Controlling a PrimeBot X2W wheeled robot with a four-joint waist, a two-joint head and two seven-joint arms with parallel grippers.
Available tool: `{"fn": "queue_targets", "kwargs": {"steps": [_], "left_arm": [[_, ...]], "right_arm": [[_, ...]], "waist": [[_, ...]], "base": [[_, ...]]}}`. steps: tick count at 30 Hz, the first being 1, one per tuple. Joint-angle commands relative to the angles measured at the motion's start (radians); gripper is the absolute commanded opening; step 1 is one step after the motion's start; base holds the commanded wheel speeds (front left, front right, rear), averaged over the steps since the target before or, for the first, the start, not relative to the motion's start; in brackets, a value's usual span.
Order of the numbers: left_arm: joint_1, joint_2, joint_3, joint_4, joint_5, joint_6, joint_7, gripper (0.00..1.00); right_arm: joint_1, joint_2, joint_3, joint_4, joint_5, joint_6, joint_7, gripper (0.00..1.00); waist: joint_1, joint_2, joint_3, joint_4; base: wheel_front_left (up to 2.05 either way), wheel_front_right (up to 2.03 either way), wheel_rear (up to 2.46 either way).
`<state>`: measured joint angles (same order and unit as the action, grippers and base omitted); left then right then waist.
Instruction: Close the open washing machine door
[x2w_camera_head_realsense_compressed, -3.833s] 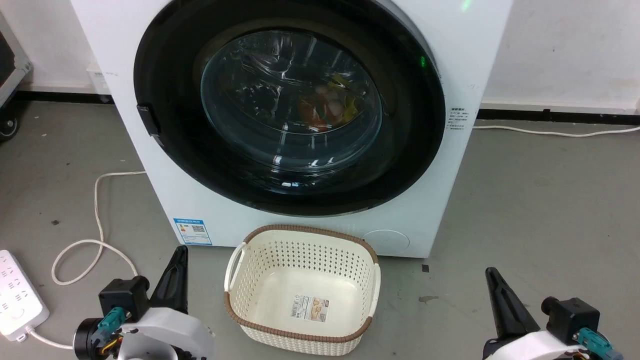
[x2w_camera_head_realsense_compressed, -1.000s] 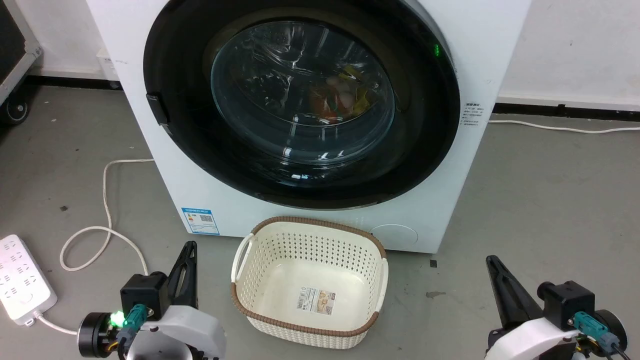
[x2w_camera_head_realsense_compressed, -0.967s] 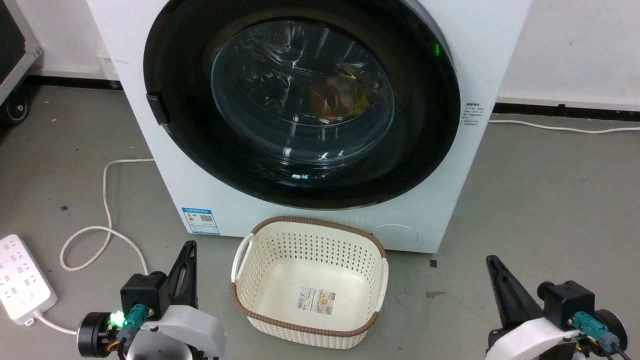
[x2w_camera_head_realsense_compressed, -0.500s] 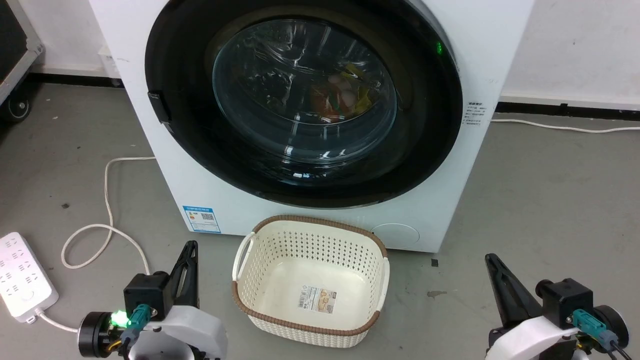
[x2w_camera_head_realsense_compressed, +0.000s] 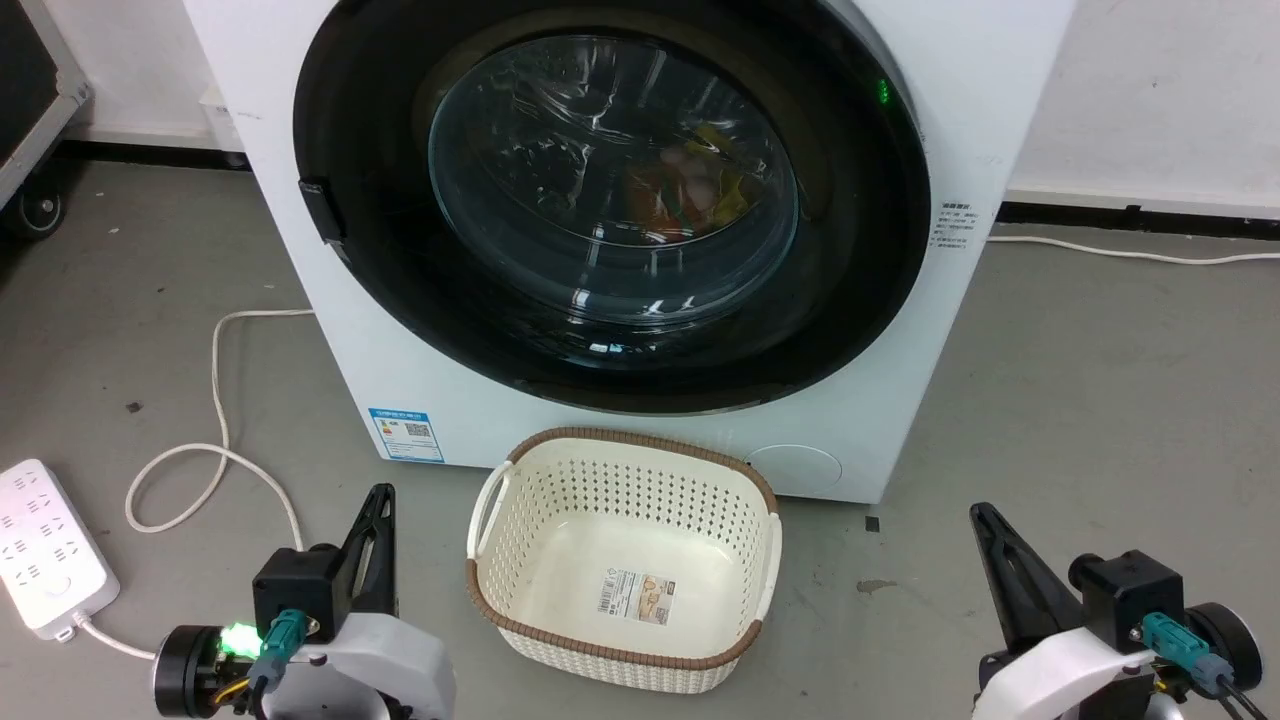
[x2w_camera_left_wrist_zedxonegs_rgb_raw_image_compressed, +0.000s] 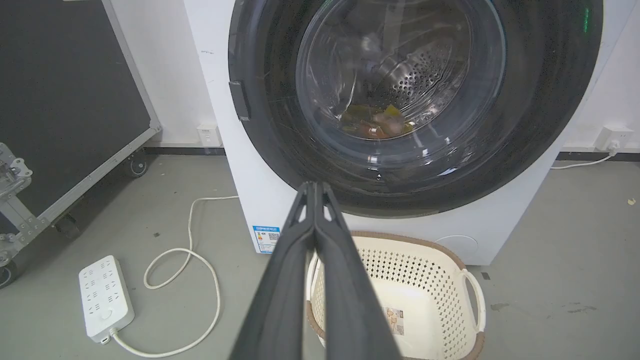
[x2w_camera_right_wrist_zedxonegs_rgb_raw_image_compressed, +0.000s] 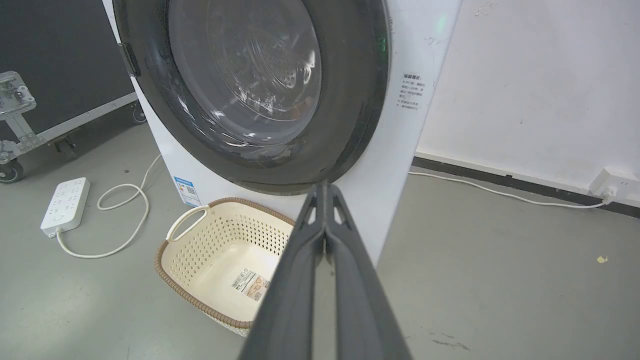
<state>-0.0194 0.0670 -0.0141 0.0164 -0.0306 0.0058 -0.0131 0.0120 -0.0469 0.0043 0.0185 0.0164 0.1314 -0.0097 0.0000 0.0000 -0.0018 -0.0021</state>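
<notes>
The door (x2w_camera_head_realsense_compressed: 612, 200) sits flush in the front of the washer (x2w_camera_head_realsense_compressed: 880, 400), straight behind and above the basket (x2w_camera_head_realsense_compressed: 620, 437), its black rim lying against the white panel all the way round; coloured laundry shows through the glass bowl. The basket stands on the floor just in front of the washer, below the door's lowest edge. The left gripper (x2w_camera_head_realsense_compressed: 380, 492) hovers low just left of the basket, nearer the robot than the basket's far rim, well short of the door and not touching it. In the left wrist view its two fingers (x2w_camera_left_wrist_zedxonegs_rgb_raw_image_compressed: 300, 260) are pressed together at the tips with nothing between them, pointing at the door's lower rim above the basket. The right gripper (x2w_camera_head_realsense_compressed: 978, 511) hangs well to the right of the basket, also apart from the door, fingers likewise closed tip to tip and empty. A power strip (x2w_camera_head_realsense_compressed: 45, 545) and its looped cable (x2w_camera_head_realsense_compressed: 215, 400) lie well left of the basket.
</notes>
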Motion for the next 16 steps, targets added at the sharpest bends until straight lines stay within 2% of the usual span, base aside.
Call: {"fn": "queue_targets", "kwargs": {"steps": [1,16], "left_arm": [[0.016,-0.009,0.008,-0.008,0.015,-0.004,0.006,0.00],[0.019,-0.017,0.014,-0.016,0.031,-0.006,0.013,0.00]], "right_arm": [[-0.011,-0.003,-0.003,-0.011,-0.008,-0.001,0.003,0.00],[-0.012,-0.003,-0.004,-0.019,-0.016,-0.001,0.010,0.00]], "waist": [[0.0000,0.0000,0.000,0.001],[0.0000,0.0000,0.002,0.002]], "base": [[0.00,0.00,0.00],[0.00,0.00,0.00]]}}
